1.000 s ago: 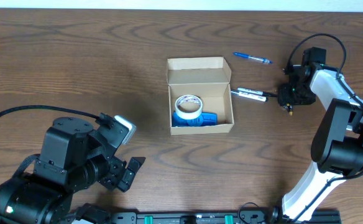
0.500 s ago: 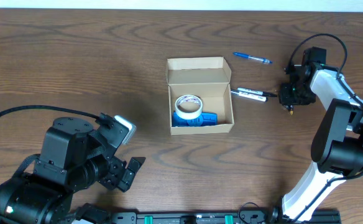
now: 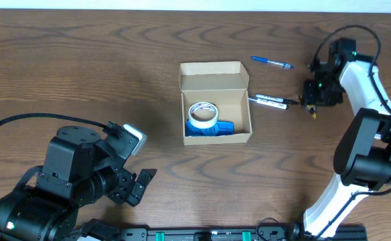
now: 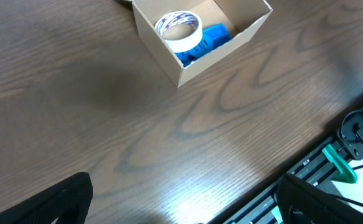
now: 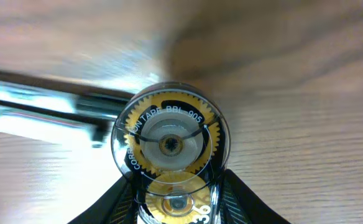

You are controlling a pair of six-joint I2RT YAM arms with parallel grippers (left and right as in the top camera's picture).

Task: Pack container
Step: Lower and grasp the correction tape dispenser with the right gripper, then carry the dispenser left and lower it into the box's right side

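The container (image 3: 215, 69), a tan cardboard box with its flap lid open, stands mid-table and holds a white tape roll (image 3: 203, 112) and a blue item (image 3: 220, 128). It also shows in the left wrist view (image 4: 169, 59). My right gripper (image 3: 312, 102) is right of the box, shut on a clear correction tape dispenser (image 5: 171, 146) with yellow gears, its fingers (image 5: 175, 208) on both sides. A black-and-white pen (image 3: 270, 101) lies between the box and this gripper, blurred in the right wrist view (image 5: 41, 112). My left gripper (image 3: 139, 187) is open and empty at the front left (image 4: 188, 205).
A blue pen (image 3: 271, 63) lies at the back right of the box. The table's front edge with a rail and a green clamp (image 4: 340, 165) is close to the left gripper. The right arm's cable loops above its wrist.
My right wrist has shifted a little toward the back of the table with the dispenser held. The left arm, box and pens have not moved.
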